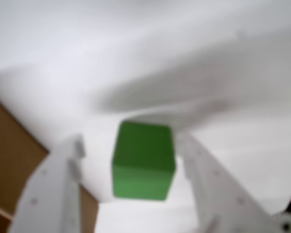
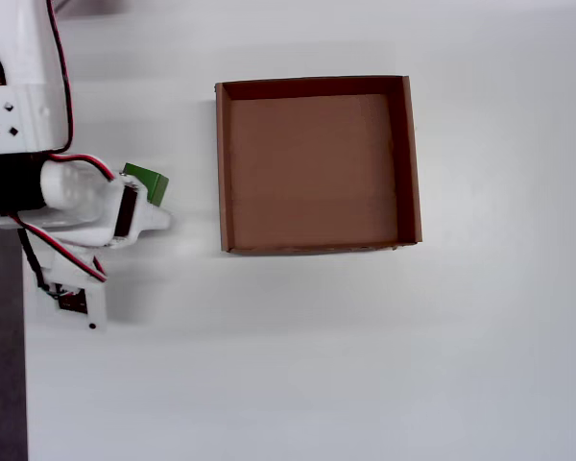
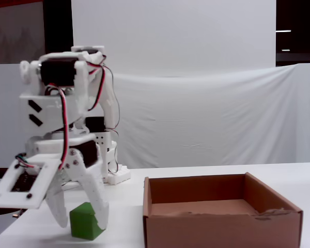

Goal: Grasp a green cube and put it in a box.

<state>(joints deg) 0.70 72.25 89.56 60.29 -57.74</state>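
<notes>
The pincer (image 3: 77,219) straddles the green cube (image 3: 86,221), its fingers spread to either side; the blurred wrist view shows a gap on each flank, so nothing is clamped yet. The cube seems to rest on the white desk (image 2: 365,365), nearly square between the fingers. The box (image 2: 223,163) sits well apart, beyond the fingertips. Closing unevenly on the cube could twist it or squirt it out sideways.

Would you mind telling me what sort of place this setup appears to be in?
Probably a lab or hobby bench staged for robot recording: a white cloth backdrop behind a white table, holding only the arm, a cube and a box.
</notes>
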